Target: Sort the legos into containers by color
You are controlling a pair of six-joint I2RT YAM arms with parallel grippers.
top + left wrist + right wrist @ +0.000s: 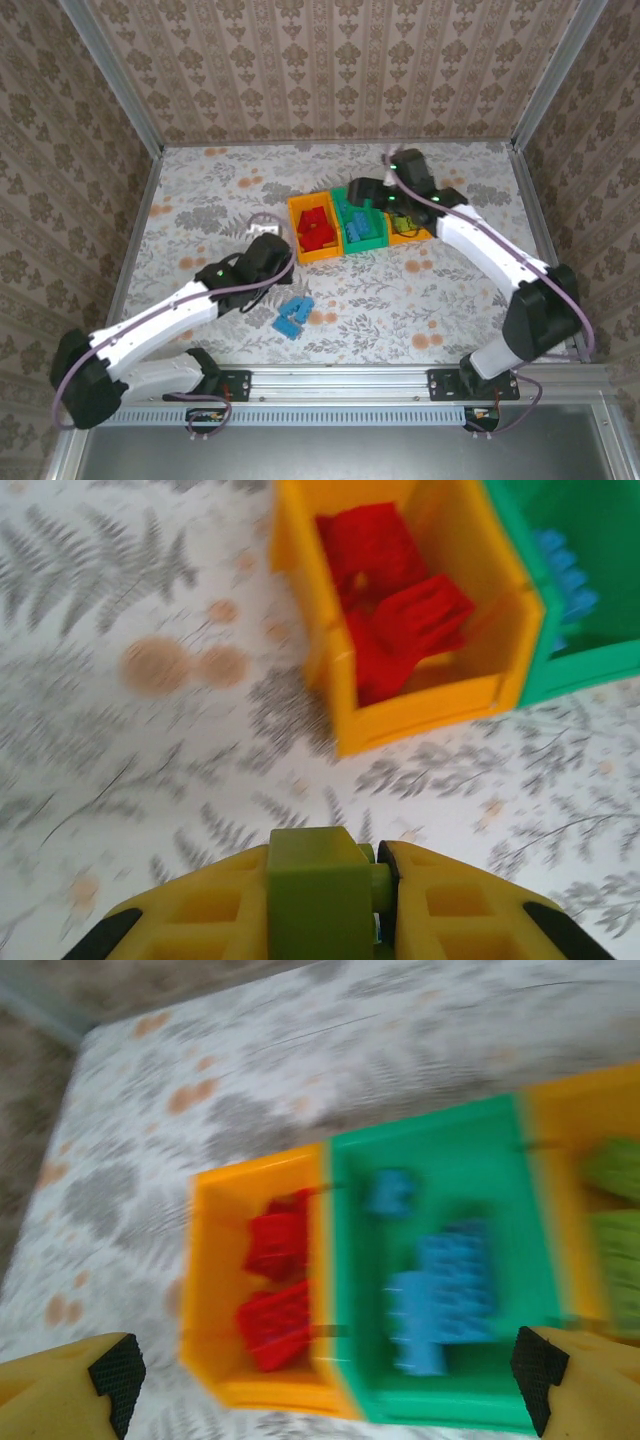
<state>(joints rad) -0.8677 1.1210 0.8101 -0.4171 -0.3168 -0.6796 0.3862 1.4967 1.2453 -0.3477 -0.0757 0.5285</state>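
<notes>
Worktop (pixel 200 200): flowered surface carrying every item.
Right hand (pixel 328 1370): above the bins at the far centre; fingers spread wide, nothing between them.
Left hand (pixel 328 880): near and left of the bins; fingers closed tight on the lime brick.
Left orange bin (pixel 294 225): leftmost of three bins touching in a row; holds the red legos (pixel 317 230).
Green bin (pixel 365 245): middle of the row; holds blue legos (pixel 362 228).
Right orange bin (pixel 415 238): rightmost; holds lime legos (pixel 615 1220).
Loose blue legos (pixel 293 317): small cluster on the worktop, nearer than the bins, just right of the left arm.
Lime brick (pixel 312 900): pinched in the left hand, above bare worktop, near the left orange bin.
</notes>
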